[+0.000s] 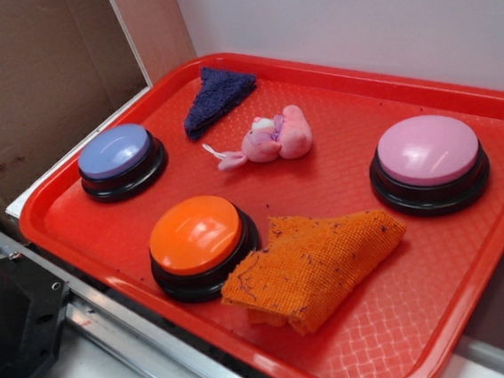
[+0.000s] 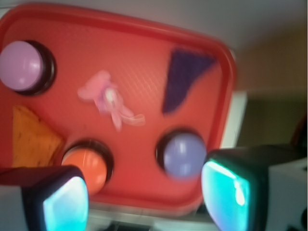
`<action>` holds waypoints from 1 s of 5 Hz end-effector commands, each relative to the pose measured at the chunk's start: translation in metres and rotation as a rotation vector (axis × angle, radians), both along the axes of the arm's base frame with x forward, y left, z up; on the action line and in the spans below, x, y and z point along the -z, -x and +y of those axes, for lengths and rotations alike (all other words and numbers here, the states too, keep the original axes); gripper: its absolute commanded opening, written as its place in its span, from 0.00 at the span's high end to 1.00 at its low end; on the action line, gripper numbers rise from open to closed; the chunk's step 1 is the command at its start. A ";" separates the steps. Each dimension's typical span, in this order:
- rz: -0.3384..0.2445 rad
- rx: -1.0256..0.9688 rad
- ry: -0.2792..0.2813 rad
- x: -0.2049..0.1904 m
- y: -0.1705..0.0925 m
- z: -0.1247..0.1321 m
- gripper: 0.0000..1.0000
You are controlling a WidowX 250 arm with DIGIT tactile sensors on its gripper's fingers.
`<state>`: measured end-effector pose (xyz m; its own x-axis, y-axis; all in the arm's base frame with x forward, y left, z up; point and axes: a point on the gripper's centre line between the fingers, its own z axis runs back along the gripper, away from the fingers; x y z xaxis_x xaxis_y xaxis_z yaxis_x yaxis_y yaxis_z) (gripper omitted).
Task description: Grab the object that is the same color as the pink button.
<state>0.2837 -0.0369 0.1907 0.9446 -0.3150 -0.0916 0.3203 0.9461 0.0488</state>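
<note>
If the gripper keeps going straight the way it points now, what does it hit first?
Probably the tray's floor between the orange button and the blue button. The open gripper looks clear of both, though blur leaves depth uncertain.

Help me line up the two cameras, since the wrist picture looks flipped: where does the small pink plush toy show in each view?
Exterior: the pink plush toy lies upper centre on the red tray, right of the purple cloth.
Wrist: the blurred toy sits centre-left, left of the cloth.
Shared landmark: the pink button, right of the toy in the exterior view, upper left of it in the wrist view.
</note>
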 end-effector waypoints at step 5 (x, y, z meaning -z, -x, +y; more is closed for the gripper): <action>-0.042 0.254 0.000 0.119 0.002 -0.018 0.00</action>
<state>0.2808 -0.0408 0.0687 0.8475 -0.5180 -0.1161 0.5253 0.8498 0.0439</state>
